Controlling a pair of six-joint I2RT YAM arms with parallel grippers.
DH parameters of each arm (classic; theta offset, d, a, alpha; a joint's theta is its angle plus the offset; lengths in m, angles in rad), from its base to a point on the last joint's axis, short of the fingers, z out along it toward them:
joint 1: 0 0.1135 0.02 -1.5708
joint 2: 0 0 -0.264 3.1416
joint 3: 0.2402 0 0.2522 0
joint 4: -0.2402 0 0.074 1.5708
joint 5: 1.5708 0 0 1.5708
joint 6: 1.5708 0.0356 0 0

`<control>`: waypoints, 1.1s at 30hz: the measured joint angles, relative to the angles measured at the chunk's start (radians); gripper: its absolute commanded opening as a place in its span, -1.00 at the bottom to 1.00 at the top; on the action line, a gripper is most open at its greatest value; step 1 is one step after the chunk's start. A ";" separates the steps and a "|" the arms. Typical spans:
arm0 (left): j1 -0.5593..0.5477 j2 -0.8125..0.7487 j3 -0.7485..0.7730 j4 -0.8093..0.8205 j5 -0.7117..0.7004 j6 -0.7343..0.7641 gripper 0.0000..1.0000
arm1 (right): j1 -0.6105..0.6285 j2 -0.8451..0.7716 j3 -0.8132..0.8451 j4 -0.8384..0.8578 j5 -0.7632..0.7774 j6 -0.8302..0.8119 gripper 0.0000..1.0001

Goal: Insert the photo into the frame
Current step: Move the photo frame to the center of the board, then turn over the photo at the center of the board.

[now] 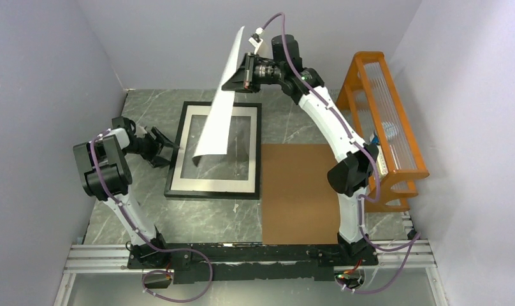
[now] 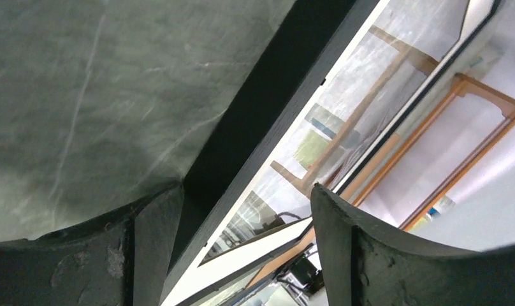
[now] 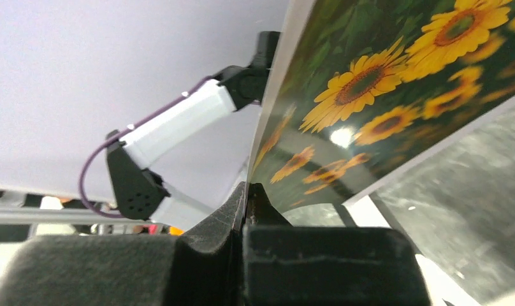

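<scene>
White shells on the links of the left arm [image 1: 132,217] and right arm [image 1: 328,116], black housings at the joints. Purple cables [image 3: 81,178] clipped alongside. Matte black fingers [image 2: 363,255], scuffed and speckled, with curved inner faces. Shared black base bar [image 1: 255,256].

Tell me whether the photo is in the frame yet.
Out. The right gripper holds the photo raised, steeply tilted, over the frame.

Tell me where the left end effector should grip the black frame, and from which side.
Probably the left rail of the frame, mid-length, coming low from the left. It lies flat, that thin rail sits between the open fingers of the left end effector, and the photo hangs over its centre.
</scene>
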 measured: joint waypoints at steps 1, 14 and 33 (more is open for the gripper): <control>0.000 -0.010 -0.003 -0.006 -0.010 -0.007 0.63 | 0.008 0.008 -0.002 0.045 -0.024 0.029 -1.00; 0.111 -0.215 -0.026 -0.028 -0.386 -0.156 0.87 | 0.026 0.145 -0.377 0.365 -0.143 0.138 -1.00; 0.109 -0.108 -0.058 0.055 -0.212 -0.158 0.82 | -0.048 0.232 -0.658 0.361 0.022 0.016 -1.00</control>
